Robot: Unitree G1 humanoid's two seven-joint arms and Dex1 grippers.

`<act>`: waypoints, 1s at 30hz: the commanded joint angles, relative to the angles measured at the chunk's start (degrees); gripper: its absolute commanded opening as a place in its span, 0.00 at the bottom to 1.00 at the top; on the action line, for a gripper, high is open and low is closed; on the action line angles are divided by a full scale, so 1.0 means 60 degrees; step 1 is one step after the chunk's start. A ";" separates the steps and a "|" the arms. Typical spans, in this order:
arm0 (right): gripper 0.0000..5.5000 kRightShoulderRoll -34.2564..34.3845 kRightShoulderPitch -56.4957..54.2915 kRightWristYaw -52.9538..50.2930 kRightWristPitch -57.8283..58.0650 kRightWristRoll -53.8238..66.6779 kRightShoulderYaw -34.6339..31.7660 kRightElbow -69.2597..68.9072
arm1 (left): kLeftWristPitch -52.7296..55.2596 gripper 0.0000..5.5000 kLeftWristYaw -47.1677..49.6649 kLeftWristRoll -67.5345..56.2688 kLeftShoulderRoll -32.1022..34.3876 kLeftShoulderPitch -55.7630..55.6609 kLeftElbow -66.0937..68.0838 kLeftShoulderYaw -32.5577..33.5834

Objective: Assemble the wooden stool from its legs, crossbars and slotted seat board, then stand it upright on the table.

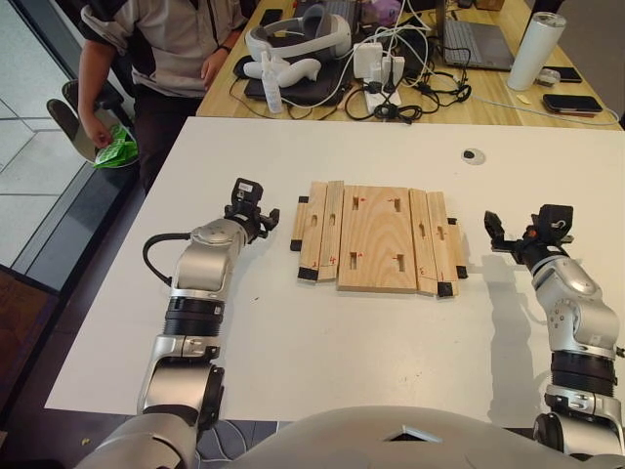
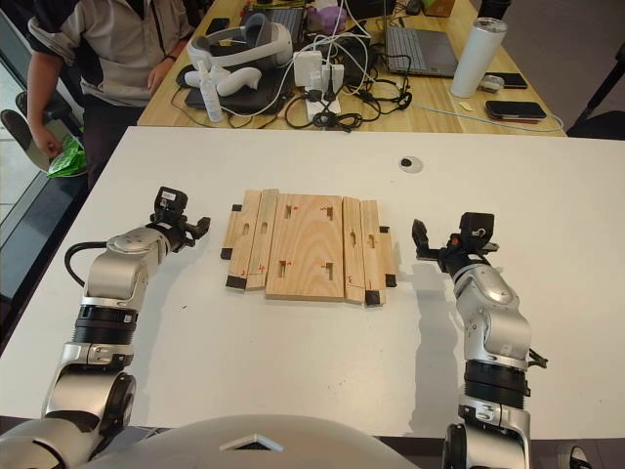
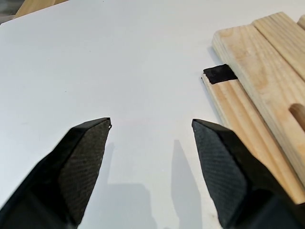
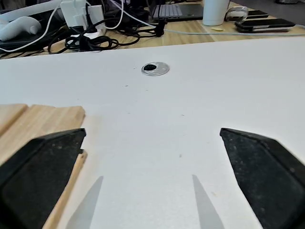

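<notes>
The slotted seat board [image 1: 376, 237] lies flat at the middle of the white table [image 1: 322, 342]. Wooden legs and crossbars with black end caps lie flat against its left side [image 1: 319, 230] and its right side [image 1: 437, 242]. My left gripper [image 1: 266, 217] hovers just left of the left pieces, open and holding nothing. In the left wrist view its fingers [image 3: 90, 157] are spread over bare table, with the left wooden pieces [image 3: 257, 71] beside them. My right gripper [image 1: 496, 234] stands open just right of the right pieces. Its wrist view shows the wood edge [image 4: 43, 117] next to one fingertip.
A round cable grommet [image 1: 474, 155] sits in the table behind the right pieces. The wooden desk behind [image 1: 488, 98] carries a headset, cables, a laptop, a white tumbler [image 1: 536, 49] and phones. A person stands at the back left corner.
</notes>
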 commanded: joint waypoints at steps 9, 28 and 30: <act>0.98 -0.1709 -0.0970 0.3072 -0.0892 -0.1388 0.2063 0.3650 | -0.0078 0.58 0.0141 0.0085 0.0061 -0.0004 0.0020 0.0140; 0.98 -0.1177 -0.2557 0.4673 -0.0625 -0.0881 0.2465 0.3896 | -0.0153 0.58 0.0195 0.0136 0.0257 -0.0239 0.0171 0.0199; 0.98 -0.1273 -0.2528 0.4706 -0.0750 -0.1067 0.2630 0.3920 | -0.0169 0.58 0.0189 0.0148 0.0292 -0.0259 0.0188 0.0200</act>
